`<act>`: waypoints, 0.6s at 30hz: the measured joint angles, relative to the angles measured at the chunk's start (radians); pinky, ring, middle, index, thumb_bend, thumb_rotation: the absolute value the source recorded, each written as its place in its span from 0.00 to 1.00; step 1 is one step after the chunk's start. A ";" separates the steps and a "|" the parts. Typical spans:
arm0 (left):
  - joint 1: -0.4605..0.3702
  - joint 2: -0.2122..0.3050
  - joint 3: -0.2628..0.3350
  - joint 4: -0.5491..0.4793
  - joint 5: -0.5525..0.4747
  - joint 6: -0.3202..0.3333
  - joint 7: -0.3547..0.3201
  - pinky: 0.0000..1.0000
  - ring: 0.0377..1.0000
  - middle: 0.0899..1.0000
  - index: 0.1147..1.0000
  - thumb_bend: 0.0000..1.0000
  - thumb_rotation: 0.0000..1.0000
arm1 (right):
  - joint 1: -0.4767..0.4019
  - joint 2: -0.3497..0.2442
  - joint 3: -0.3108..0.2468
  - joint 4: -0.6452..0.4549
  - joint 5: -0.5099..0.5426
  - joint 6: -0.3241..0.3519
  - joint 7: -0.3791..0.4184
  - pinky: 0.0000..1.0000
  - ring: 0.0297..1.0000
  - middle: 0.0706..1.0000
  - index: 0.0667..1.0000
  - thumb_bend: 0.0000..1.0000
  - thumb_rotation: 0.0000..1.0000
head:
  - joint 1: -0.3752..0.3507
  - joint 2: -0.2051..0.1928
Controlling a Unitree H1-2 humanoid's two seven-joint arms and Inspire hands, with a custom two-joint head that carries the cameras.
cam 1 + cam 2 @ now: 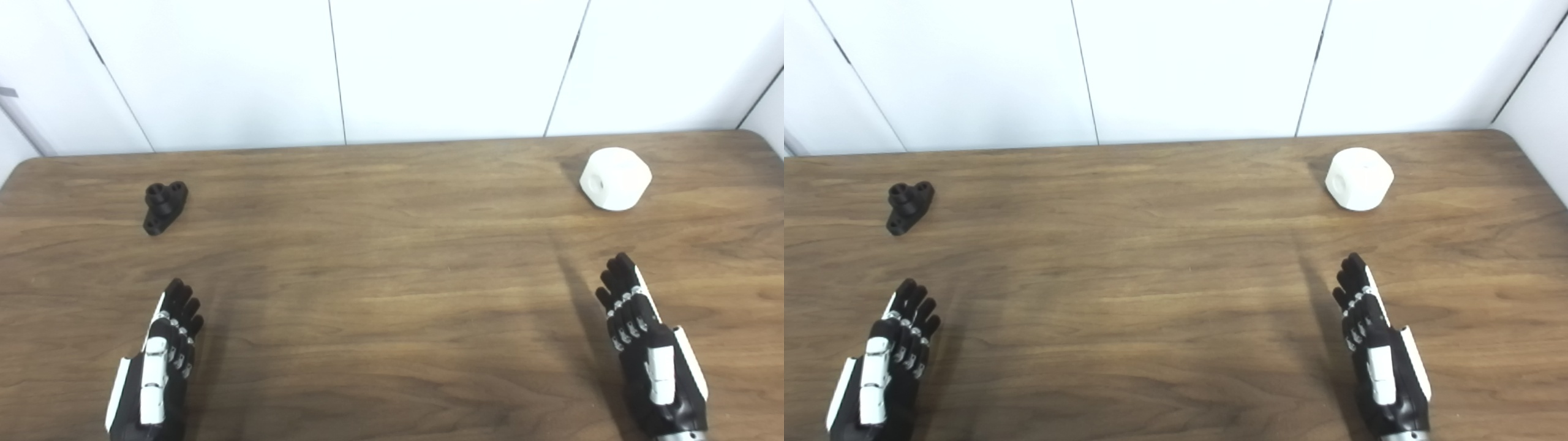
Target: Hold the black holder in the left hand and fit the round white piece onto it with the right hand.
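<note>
The black holder (164, 207) lies on the wooden desk (392, 294) toward its far left, resting flat on its base with the round socket facing up. It sits alone, nothing touching it. The left hand (160, 361) is at the near left edge of the desk, ahead of the arm that comes in from the bottom of the picture. Its fingers are stretched out straight, close side by side, pointing toward the far edge, and it holds nothing. The holder lies beyond the fingertips, well apart from them and almost straight ahead, only slightly to the left of the hand's line.

The round white piece (615, 178) sits on the far right part of the desk, near the back edge, a chunky faceted lump with a small hole on the side turned toward the left. The right hand (643, 349) is at the near right, also flat and extended with fingers straight and together, empty. The white piece lies past its fingertips, clearly apart from them and roughly in line with the hand.

The two hands are far from each other, and the holder and the white piece sit on opposite sides of the desk. Behind the desk stands a white panelled wall (441, 67).
</note>
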 measured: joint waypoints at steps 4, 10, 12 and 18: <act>0.000 -0.001 0.000 -0.001 0.000 0.000 0.000 1.00 1.00 1.00 1.00 0.56 0.94 | 0.000 0.001 -0.001 -0.001 0.001 0.001 0.000 1.00 1.00 1.00 1.00 0.66 0.97 | 0.000 0.006; 0.001 -0.001 0.001 -0.001 0.000 0.000 -0.001 1.00 1.00 1.00 1.00 0.58 0.93 | 0.001 0.002 -0.003 -0.002 0.001 0.004 0.000 1.00 1.00 1.00 1.00 0.66 0.96 | 0.000 0.009; 0.001 -0.001 0.001 -0.001 -0.001 -0.001 -0.003 1.00 1.00 1.00 1.00 0.58 0.94 | 0.001 0.002 -0.003 -0.003 0.002 0.005 0.000 1.00 1.00 1.00 1.00 0.66 0.96 | 0.003 0.011; 0.002 -0.001 0.003 -0.001 -0.001 -0.001 -0.002 1.00 1.00 1.00 1.00 0.58 0.93 | 0.001 0.003 -0.005 -0.004 0.004 0.014 0.000 1.00 1.00 1.00 1.00 0.65 0.97 | 0.006 0.009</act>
